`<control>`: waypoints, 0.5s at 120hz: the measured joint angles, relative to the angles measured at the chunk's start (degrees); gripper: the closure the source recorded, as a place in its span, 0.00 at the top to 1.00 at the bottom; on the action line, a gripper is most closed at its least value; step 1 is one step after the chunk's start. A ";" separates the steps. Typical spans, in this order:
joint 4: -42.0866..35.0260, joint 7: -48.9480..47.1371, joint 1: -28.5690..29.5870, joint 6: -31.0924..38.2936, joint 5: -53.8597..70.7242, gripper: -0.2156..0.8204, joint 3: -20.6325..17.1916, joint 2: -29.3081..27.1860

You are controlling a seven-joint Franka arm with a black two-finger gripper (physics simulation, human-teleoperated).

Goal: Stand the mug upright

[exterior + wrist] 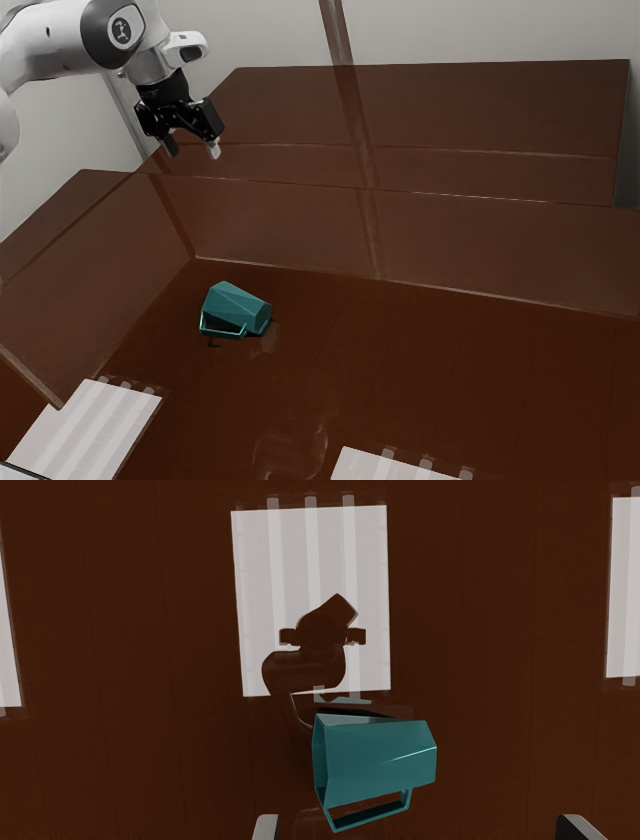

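Note:
High above the table, in the exterior view's upper left, my gripper (193, 151) stands open with nothing between its fingers. The teal faceted mug (237, 307) lies on its side on the brown glossy table, well below the hand. In the wrist view the mug (377, 760) shows its open mouth at one end and its angular handle along one side. The fingertips of my gripper (417, 827) are wide apart there, with the mug farther off beneath them.
The dark brown table (400, 380) is shiny and carries white window-like reflections and a reflection of the arm. Brown raised panels (480, 235) stand along its far side and at the exterior view's left.

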 joint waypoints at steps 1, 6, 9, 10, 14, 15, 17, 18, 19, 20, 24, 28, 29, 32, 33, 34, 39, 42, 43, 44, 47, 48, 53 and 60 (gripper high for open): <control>0.00 0.01 0.00 -0.01 0.00 0.79 0.00 0.00; 0.00 0.03 0.03 -0.05 -0.01 0.79 0.00 0.00; 0.00 0.04 0.03 -0.08 -0.01 0.79 0.00 0.00; 0.00 0.04 0.03 -0.08 -0.01 0.79 0.00 0.00; 0.00 0.07 0.01 -0.11 -0.01 0.79 0.00 0.00; 0.00 0.07 0.01 -0.12 -0.01 0.79 0.00 0.00; 0.00 0.09 0.01 -0.13 -0.01 0.79 0.00 0.00; 0.00 0.10 0.00 -0.14 -0.01 0.79 0.00 0.00; 0.00 0.11 0.00 -0.14 -0.01 0.79 0.00 0.00; 0.00 0.12 0.00 -0.15 -0.01 0.79 0.00 0.00; 0.00 0.17 0.01 -0.18 -0.01 0.79 0.00 -0.01; 0.00 0.21 0.02 -0.24 -0.01 0.79 0.00 -0.03; -0.02 0.22 0.02 -0.28 -0.01 0.79 0.00 -0.12; -0.04 0.25 0.01 -0.37 -0.01 0.79 0.00 -0.36; -0.05 0.25 0.01 -0.41 -0.01 0.79 0.00 -0.42; -0.05 0.25 0.02 -0.44 -0.01 0.79 0.00 -0.49; -0.13 0.27 0.02 -0.57 -0.01 0.79 0.00 -0.83; -0.63 0.27 0.01 -0.63 -0.01 0.79 0.00 -1.27; -0.92 0.27 0.01 -0.65 -0.01 0.79 0.00 -1.47; -1.16 0.27 0.01 -0.66 -0.01 0.79 0.00 -1.65; -2.29 0.27 0.00 -0.66 -0.04 0.79 0.03 -2.39; -2.62 0.27 0.00 -0.64 -0.05 0.79 0.04 -2.60; -3.80 0.32 0.01 -0.63 -0.22 0.79 0.10 -3.29; -5.31 0.45 -0.24 -0.71 -1.79 0.79 0.86 -3.70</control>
